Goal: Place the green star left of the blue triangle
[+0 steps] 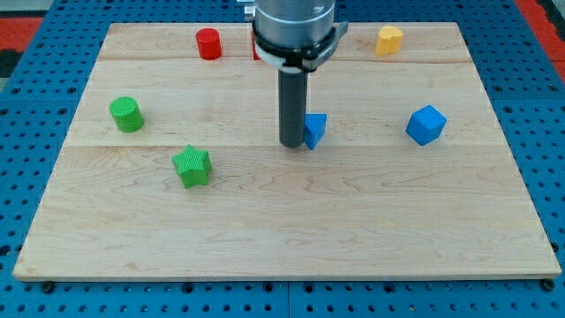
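Note:
The green star (192,166) lies on the wooden board (282,221) at the view's lower left of centre. The blue triangle (315,129) sits near the board's middle. My tip (292,144) stands right against the blue triangle's left side, well to the right of the green star. The rod rises from there to the arm's body at the view's top.
A green cylinder (126,114) sits at the left. A red cylinder (208,43) is at the top left, a yellow block (388,40) at the top right, a blue cube (425,124) at the right. A red bit shows behind the arm's body.

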